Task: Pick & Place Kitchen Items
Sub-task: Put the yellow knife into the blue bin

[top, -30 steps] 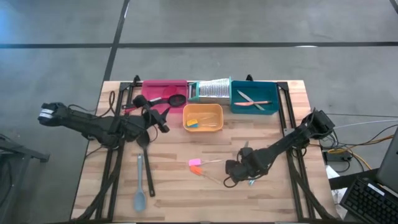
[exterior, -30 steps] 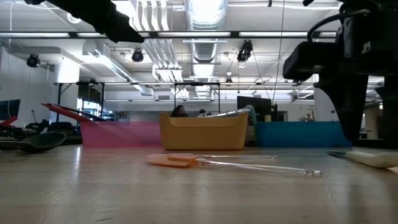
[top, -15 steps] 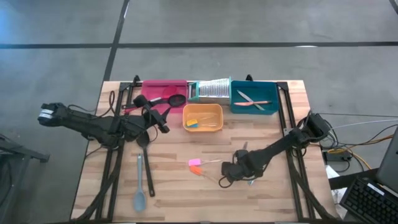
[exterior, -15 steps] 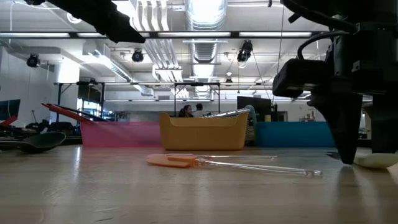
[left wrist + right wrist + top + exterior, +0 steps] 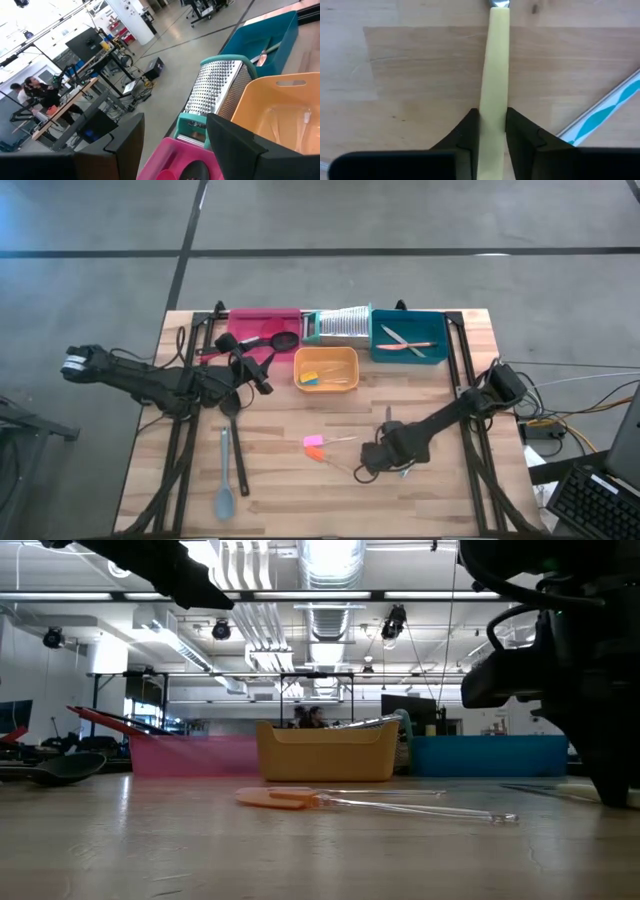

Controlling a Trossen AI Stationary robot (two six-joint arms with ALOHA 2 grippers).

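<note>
The right hand (image 5: 492, 131) is down on the wooden surface (image 5: 420, 395) at its near right part, its two dark fingers (image 5: 466, 131) pressed against either side of a pale yellow knife handle (image 5: 494, 75) that lies flat along the planks; the metal of the blade just shows at the handle's far end. So this hand is nearly closed and has the yellow-handled knife pinched between its pads, not yet lifted. To do this step well, I would judge that the grip should stay square across the handle, with a straight lift so the thin handle does not twist or slide out, and the carry should clear the teal-and-white patterned utensil (image 5: 602, 111) lying just beside it. The teal tray (image 5: 408, 340) at the back already holds knives and looks the likely place for this one. The left hand (image 5: 243, 370) waits above the surface near the pink tray (image 5: 262, 325) with its fingers part open and nothing between them. A grey-blue spoon (image 5: 224, 480) and two spatulas, one pink and one orange, remain loose on the surface, and the orange tray (image 5: 326, 369) sits between the other two, in front of the metal grater (image 5: 216, 92). No brand, label or readable writing shows in any view.
</note>
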